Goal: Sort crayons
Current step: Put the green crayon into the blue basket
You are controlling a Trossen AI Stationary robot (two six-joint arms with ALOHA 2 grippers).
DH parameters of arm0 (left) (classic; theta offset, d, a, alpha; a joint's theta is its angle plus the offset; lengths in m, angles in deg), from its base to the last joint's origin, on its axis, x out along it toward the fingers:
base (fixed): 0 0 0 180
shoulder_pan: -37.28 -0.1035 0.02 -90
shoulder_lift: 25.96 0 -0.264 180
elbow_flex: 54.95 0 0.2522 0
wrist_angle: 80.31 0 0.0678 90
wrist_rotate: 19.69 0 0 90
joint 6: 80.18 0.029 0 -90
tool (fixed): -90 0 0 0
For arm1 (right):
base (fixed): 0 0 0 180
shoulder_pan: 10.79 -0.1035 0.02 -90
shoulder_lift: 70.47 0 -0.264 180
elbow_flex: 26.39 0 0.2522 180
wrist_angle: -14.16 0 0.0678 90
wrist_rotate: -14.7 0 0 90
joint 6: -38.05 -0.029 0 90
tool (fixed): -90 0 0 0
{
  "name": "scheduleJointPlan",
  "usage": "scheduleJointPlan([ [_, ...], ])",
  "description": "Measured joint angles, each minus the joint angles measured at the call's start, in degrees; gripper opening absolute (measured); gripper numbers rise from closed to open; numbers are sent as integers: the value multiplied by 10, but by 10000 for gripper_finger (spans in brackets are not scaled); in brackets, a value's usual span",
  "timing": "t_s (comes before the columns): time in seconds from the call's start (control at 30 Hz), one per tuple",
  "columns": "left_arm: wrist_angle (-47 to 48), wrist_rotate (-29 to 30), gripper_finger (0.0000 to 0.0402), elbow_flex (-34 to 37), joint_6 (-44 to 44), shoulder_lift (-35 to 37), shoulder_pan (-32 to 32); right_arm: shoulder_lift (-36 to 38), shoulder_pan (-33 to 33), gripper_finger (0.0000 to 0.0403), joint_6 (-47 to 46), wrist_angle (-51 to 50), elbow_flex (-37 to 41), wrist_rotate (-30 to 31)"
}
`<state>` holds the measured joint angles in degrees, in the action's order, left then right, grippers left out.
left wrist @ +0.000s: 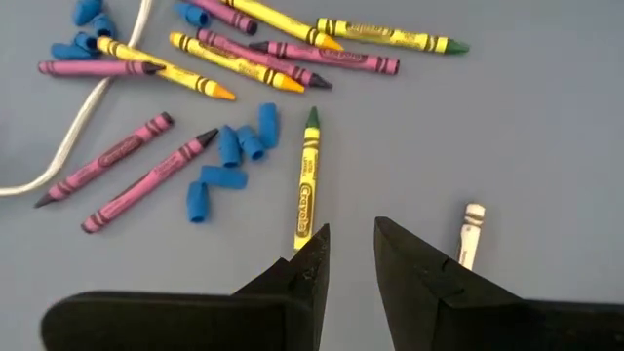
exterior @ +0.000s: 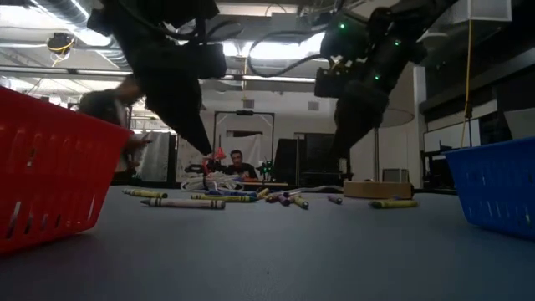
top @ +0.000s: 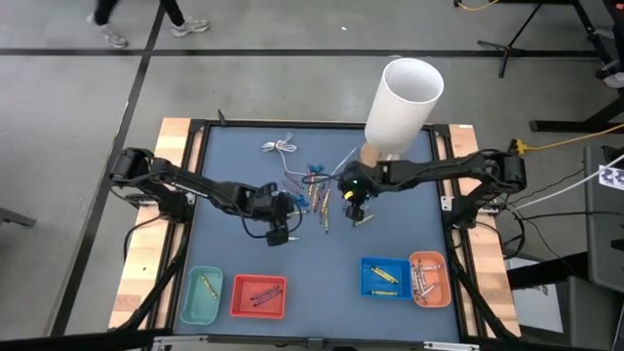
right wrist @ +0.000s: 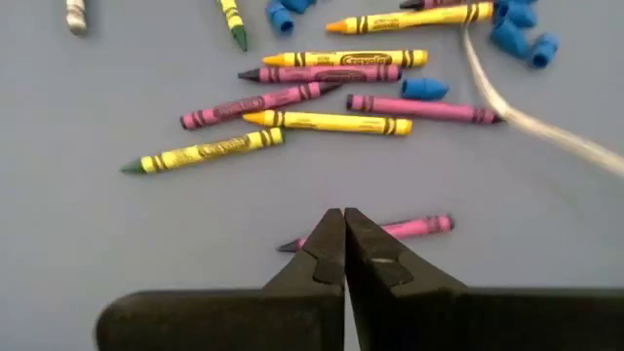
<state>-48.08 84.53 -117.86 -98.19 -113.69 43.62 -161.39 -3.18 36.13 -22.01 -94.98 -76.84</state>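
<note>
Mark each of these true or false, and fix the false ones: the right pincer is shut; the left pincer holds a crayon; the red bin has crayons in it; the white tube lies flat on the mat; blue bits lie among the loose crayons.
1. The right pincer is shut. True: its fingers meet, with nothing seen between them.
2. The left pincer holds a crayon. False: its fingers stand apart with nothing between them; a green-tipped crayon lies just ahead.
3. The red bin has crayons in it. True.
4. The white tube lies flat. False: it stands upright at the far side.
5. Blue bits lie among the loose crayons. True.
</note>
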Motion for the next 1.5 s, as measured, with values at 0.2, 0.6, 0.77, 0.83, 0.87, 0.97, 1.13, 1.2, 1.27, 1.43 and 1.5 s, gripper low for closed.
scheduleJointPlan([
  [0.2,-17,5,69,4,-14,-9,0,0,-5,0,-70,-21,0,-10],
  [0.6,-27,5,69,3,-14,-9,0,1,-6,28,23,-209,1,-161],
  [0.77,-27,5,69,3,-15,-9,0,1,-5,34,53,-215,23,-161],
  [0.83,-27,5,69,3,-15,-9,0,1,-5,35,70,-215,33,-161],
  [0.87,-27,5,69,3,-15,-9,0,1,-5,35,80,-215,36,-161],
  [0.97,-27,6,69,3,-15,-9,0,1,-5,36,106,-211,39,-160],
  [1.13,-27,5,69,3,-15,-9,0,1,-5,36,137,-197,39,-152],
  [1.2,-27,5,69,3,-15,-9,0,1,-5,36,147,-188,39,-138],
  [1.27,-27,5,69,3,-15,-9,0,0,-5,36,156,-183,39,-128],
  [1.43,-27,5,69,3,-24,-9,0,-1,-5,36,163,-180,39,-126],
  [1.5,-27,5,69,3,-29,-9,0,-1,-5,36,163,-183,39,-126],
])
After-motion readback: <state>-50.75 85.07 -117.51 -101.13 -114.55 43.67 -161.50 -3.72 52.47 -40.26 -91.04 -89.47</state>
